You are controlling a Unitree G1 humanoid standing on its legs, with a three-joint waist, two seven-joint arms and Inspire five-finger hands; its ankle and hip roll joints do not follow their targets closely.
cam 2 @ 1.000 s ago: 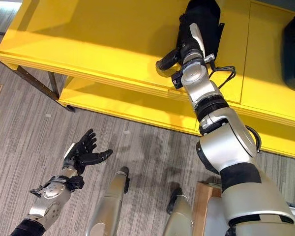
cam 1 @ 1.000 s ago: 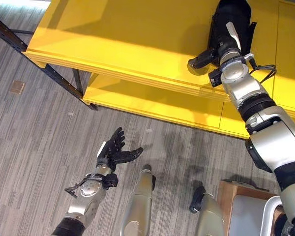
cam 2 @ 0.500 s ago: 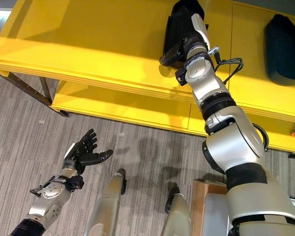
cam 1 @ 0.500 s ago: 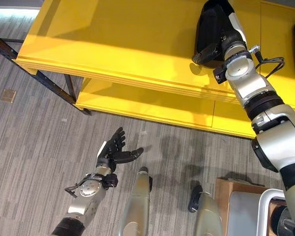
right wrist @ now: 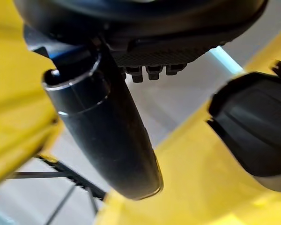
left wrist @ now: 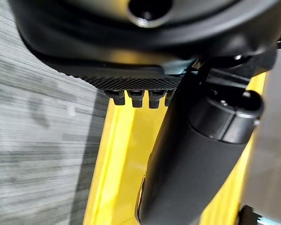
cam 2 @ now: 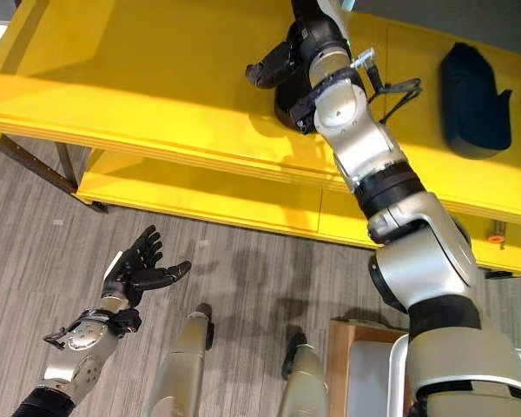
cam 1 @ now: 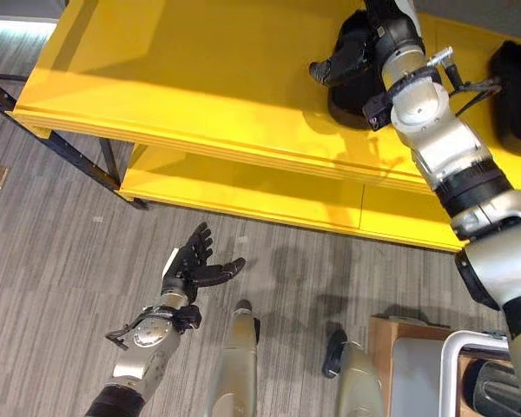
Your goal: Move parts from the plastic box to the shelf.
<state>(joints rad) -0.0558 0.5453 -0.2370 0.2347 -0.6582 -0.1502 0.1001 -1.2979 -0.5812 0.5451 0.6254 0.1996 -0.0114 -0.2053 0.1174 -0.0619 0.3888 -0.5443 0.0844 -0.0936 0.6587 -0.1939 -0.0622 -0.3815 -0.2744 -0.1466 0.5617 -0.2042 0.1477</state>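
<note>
Black part (cam 2: 288, 91) half-hidden behind right hand (cam 2: 282, 61) | shelf (cam 2: 156, 95) cut off

Both eye views are looking steeply down from the head, sharing the yellow shelf (cam 1: 200, 78) from 9 to 2 o'clock. Each wrist view is peering very closely along its own hand toward that shelf.

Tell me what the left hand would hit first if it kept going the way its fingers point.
Probably the front edge of the yellow shelf. The left hand hangs open above the floor, fingers aimed up toward it with nothing between, though depth is hard to judge.
</note>
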